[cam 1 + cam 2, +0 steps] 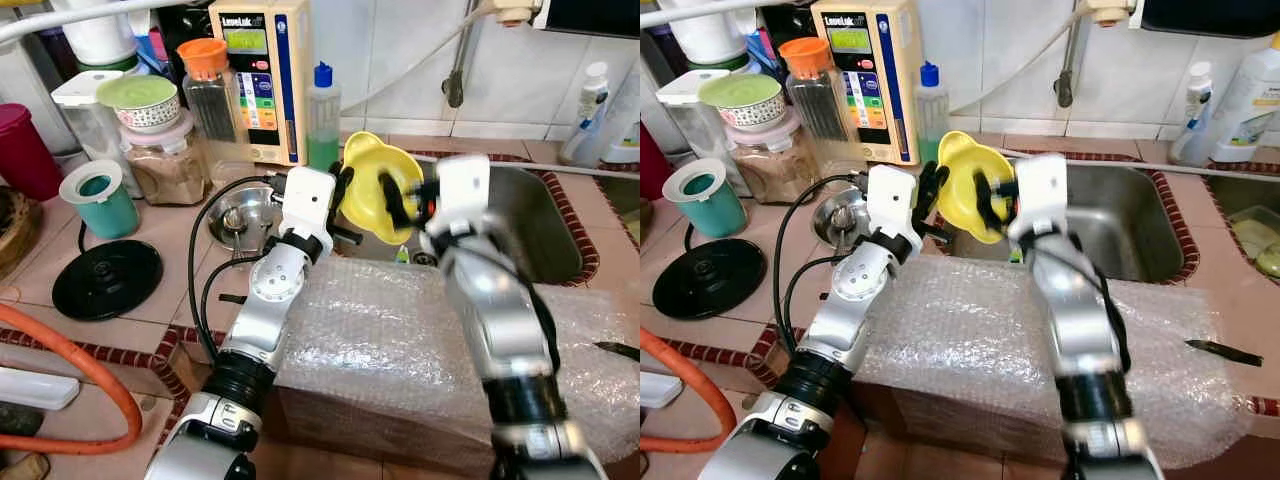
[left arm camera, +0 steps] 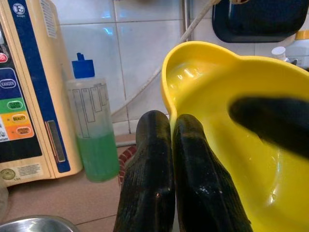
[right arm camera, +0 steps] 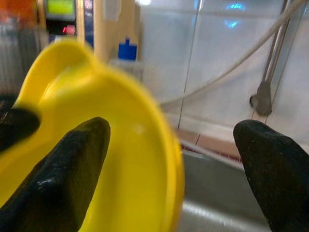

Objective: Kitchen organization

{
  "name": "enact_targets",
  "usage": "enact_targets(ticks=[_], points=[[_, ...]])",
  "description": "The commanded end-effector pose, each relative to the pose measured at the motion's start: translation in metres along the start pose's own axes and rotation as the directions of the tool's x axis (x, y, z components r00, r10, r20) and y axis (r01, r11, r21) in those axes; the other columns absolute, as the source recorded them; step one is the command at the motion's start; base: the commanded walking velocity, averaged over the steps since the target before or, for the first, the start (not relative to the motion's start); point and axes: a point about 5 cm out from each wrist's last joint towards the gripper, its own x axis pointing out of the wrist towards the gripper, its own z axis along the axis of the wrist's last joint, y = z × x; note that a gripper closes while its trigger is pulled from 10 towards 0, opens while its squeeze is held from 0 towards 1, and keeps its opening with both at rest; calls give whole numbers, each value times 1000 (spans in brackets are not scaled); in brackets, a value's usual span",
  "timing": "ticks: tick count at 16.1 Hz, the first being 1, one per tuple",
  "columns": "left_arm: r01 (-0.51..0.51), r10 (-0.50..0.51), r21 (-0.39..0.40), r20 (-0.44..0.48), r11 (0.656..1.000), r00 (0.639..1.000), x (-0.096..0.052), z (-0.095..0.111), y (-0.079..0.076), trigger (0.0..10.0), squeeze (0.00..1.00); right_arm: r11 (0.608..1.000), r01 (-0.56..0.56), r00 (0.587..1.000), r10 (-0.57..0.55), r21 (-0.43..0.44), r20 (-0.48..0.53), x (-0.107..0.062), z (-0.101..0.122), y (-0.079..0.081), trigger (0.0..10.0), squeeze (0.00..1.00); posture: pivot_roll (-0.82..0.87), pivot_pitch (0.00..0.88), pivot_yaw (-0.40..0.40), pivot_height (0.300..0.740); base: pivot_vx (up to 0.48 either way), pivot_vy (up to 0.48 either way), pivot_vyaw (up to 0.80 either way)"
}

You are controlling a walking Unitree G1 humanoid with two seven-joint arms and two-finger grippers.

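While the left pincer (image 1: 345, 195) pinches the yellow bowl (image 1: 378, 187) above the sink (image 1: 560, 235), the right pincer (image 3: 169, 145) is spread.

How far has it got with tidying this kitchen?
Early, by the look of it. The left gripper holds a yellow bowl up over the sink; the right gripper is open beside it. Jars and a black lid crowd the counter.

One yellow bowl (image 1: 378, 187); perhaps three jars (image 1: 167, 160)

Bowl (image 1: 375, 185) seemingly above sink (image 1: 555, 235)
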Motion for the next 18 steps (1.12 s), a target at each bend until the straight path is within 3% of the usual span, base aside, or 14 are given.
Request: enact_targets(ticks=[1, 2, 3, 4, 11, 18], points=[[-2, 2, 16, 20, 1000, 1000, 0, 5, 1, 0, 0, 998, 29, 999, -28, 52, -27, 3, -4, -3, 10000, 635, -65, 0, 58, 740, 0, 0, 0], [-2, 1, 16, 21, 1000, 1000, 0, 5, 1, 0, 0, 995, 45, 998, -41, 84, -47, 6, -6, -5, 9765, 0, -61, 0, 59, 740, 0, 0, 0], [-1, 1, 16, 21, 1000, 1000, 0, 6, 1, 0, 0, 993, 55, 996, -48, 103, -70, 7, -9, -6, 4510, 0, -61, 0, 59, 740, 0, 0, 0], [1, -1, 20, 20, 1000, 1000, -1, 5, 0, 0, 0, 989, 65, 993, -52, 131, -102, 8, -14, -7, 0, 0, -58, 0, 59, 740, 0, 0, 0], [3, -4, 45, 12, 999, 1000, -1, 3, 0, 0, 0, 984, 149, 971, -127, 95, -202, 4, -27, -21, 0, 0, -69, 0, 79, 740, 0, 0, 0], [-75, 76, 116, -3, 990, 997, -1, 2, 14, 0, 0, 971, 216, 952, -186, 100, -245, -5, -36, -34, 0, 0, -79, 0, 95, 740, 0, 0, 0]])
